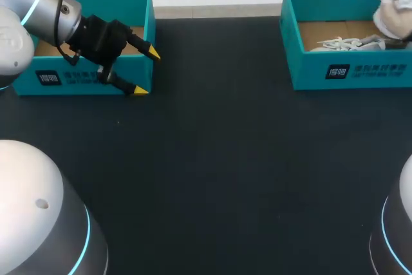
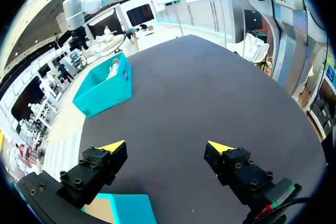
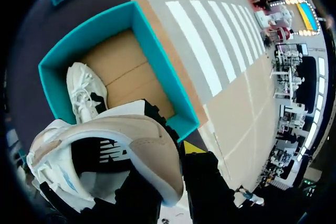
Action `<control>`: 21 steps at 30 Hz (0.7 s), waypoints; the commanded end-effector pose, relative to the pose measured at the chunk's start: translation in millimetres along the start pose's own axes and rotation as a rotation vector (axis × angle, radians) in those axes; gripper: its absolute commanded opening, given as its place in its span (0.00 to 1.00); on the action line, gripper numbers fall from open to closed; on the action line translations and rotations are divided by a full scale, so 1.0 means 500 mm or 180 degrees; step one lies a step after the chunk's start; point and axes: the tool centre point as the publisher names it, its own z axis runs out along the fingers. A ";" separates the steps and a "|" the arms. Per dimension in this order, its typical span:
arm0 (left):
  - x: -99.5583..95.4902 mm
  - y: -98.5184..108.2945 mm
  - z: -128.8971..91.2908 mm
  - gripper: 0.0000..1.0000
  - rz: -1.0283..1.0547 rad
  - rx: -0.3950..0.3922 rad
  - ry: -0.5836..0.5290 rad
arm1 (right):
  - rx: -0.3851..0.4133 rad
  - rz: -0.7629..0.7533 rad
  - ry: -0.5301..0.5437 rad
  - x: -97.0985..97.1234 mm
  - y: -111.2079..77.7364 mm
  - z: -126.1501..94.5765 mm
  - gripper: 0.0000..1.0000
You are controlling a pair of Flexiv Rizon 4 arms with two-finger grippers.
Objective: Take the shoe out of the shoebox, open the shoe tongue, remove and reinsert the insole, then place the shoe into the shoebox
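Teal shoebox [image 3: 163, 61] held a white sneaker [image 3: 84, 93]; above it, right gripper [image 3: 178, 166] pinched the beige shoe [image 3: 121, 145], one finger hidden; left gripper [image 2: 168, 148] spread wide.

overhead head camera, two wrist fisheyes

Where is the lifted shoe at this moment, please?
The lifted shoe is at the head view's far right, in the right gripper, above the right shoebox holding a second shoe.
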 end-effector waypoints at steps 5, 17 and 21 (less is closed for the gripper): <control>-0.001 0.000 0.000 1.00 0.0001 -0.0004 0.0007 | 0.0382 0.2606 0.0155 0.007 -0.029 0.002 0.00; -0.001 0.000 0.000 1.00 0.0001 -0.0004 0.0007 | 0.0551 0.3549 0.0031 0.014 -0.060 0.008 0.00; -0.001 0.000 0.000 1.00 0.0001 -0.0004 0.0007 | 0.0551 0.3549 0.0031 0.014 -0.060 0.008 0.00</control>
